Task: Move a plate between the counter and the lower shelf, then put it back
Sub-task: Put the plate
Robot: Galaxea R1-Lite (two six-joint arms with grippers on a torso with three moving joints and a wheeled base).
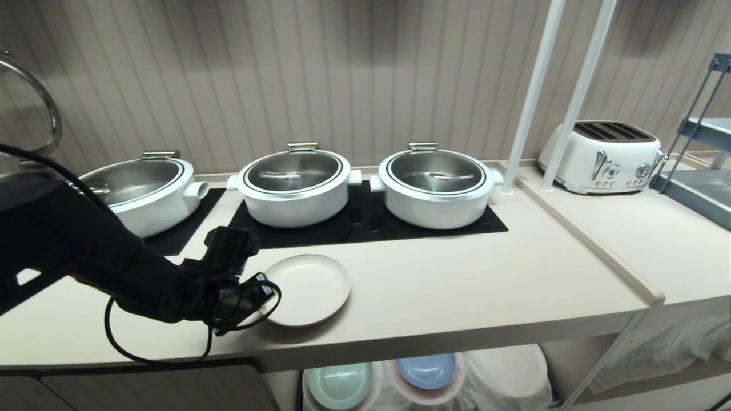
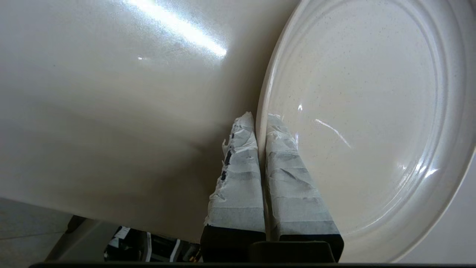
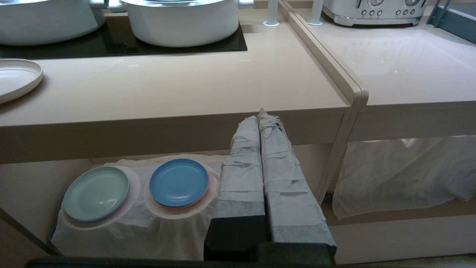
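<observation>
So the plate (image 1: 307, 289) sits on the bench (image 1: 457, 285), just in front of the middle pot (image 1: 294, 185). Left gripper (image 2: 260, 119) has its jaws pinching the plate's rim; right gripper (image 3: 260, 119), jaws pressed together, is held level, higher than the bench top.

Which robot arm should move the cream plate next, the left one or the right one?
Probably the left. The left gripper is shut on the rim of the plate on the counter. The right gripper is shut on nothing, above the level of the counter top and in front of its edge, away from the plate.
</observation>
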